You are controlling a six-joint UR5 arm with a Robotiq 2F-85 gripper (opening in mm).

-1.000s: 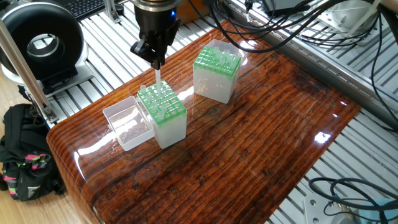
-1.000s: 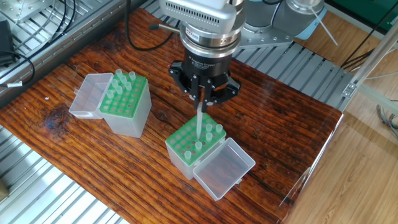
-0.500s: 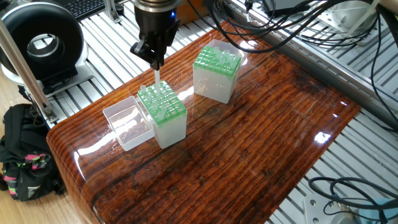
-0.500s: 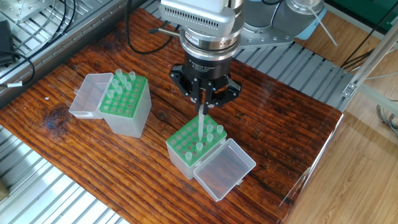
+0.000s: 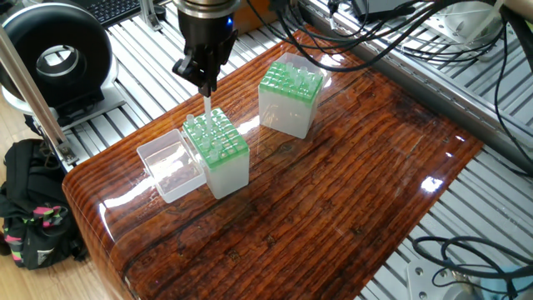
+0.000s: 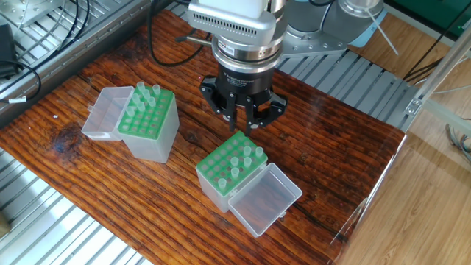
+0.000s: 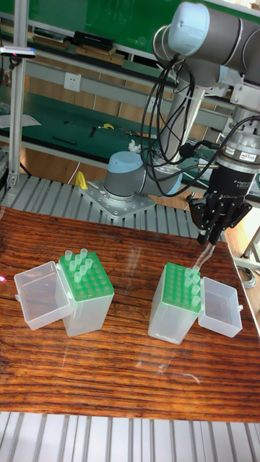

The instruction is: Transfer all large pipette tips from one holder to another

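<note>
My gripper (image 6: 243,120) hangs above the right-hand green-topped holder (image 6: 221,180), open, with one large pipette tip (image 7: 204,258) standing in the grid below it. A few tips (image 6: 247,154) stand in the holder's far rows. The other holder (image 6: 151,121) stands to the left with several tips (image 6: 146,94) along its back edge.
Each holder has a clear hinged lid lying open beside it (image 6: 265,196) (image 6: 103,114). A black round device (image 5: 54,57) and a black bag (image 5: 29,212) sit off the table's left end. Cables (image 5: 391,33) trail over the aluminium frame behind.
The gripper has come down slightly and opened; the tip it held now stands in the grid of the right-hand holder.
</note>
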